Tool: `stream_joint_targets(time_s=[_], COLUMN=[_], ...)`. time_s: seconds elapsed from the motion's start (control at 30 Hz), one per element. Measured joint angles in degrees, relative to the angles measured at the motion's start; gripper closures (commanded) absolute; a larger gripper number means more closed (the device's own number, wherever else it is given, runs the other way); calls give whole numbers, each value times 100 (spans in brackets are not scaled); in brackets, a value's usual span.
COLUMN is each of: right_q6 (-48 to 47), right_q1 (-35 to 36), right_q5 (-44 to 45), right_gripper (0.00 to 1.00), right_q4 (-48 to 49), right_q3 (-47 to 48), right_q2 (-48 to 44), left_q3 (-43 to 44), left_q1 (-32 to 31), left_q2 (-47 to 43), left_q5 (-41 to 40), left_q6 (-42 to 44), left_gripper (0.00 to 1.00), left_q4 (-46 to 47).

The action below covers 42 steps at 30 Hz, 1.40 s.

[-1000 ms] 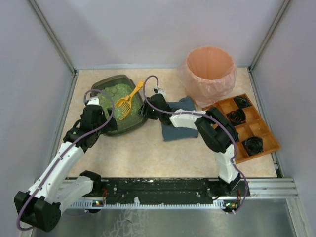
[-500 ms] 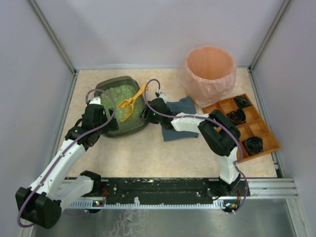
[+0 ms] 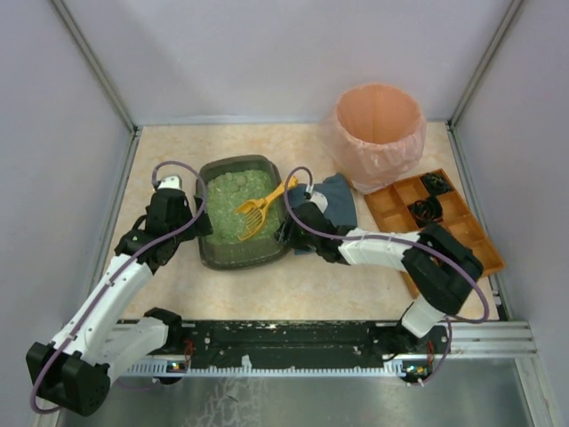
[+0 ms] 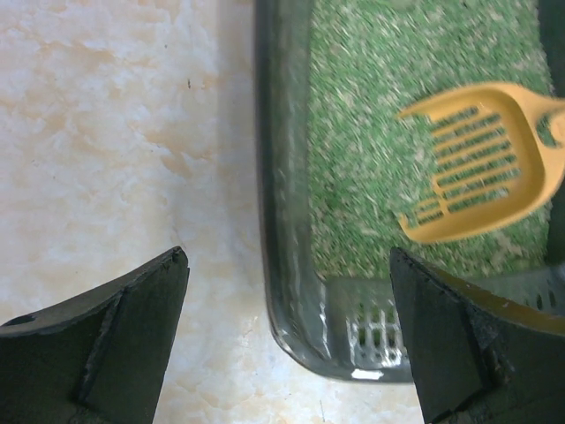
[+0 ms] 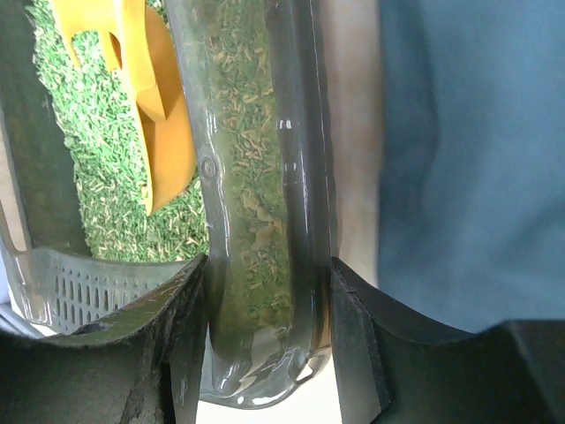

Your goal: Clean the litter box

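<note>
Right claw point(image 5: 267, 283) clamped on the box point(image 3: 244, 260) rim.
My left claw point(image 4: 287, 256) gapes by its left edge; scoop point(image 4: 481, 168) lies inside.

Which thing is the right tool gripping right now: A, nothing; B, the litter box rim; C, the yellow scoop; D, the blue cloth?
B: the right wrist view shows the right tool closed across the litter box rim, one finger on each side, with the scoop and cloth lying apart from it.
</note>
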Motion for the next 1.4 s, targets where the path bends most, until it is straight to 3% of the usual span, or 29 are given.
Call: stream_joint_targets(time_s=[0.23, 0.43, 0.53, 0.67, 0.87, 1.0, 1.13, 1.4], right_q6=[284, 299, 76, -181, -258, -162, -118, -105], right_q1=[264, 330, 341, 345, 345, 345, 345, 345], right_q5=[142, 155, 170, 190, 671, 1141, 1401, 1443], right_gripper=[62, 28, 21, 19, 10, 8, 9, 11], right_q4=[-634, -1517, -2083, -2590, -3233, -3735, -4046, -4282], right_q3=[-1355, -2146, -2149, -1934, -1414, -1349, -1349, -1362], right_q2=[-1683, -3298, -3980, -4478, -4931, -5145, -5257, -5493], left_q3=[0, 0, -9, -98, -103, -79, -81, -166], left_q1=[0, 0, 0, 0, -4, -249, -894, -1532], left_q2=[-37, -94, -205, -568, -850, -459, 170, 876], left_q5=[4, 90, 282, 772, 1915, 2667, 2992, 4019], left_q6=[0, 70, 216, 584, 942, 1049, 1373, 2380], left_gripper=[0, 0, 0, 1, 10, 13, 15, 33], left_q4=[0, 11, 111, 437, 1276, 1864, 2343, 3432])
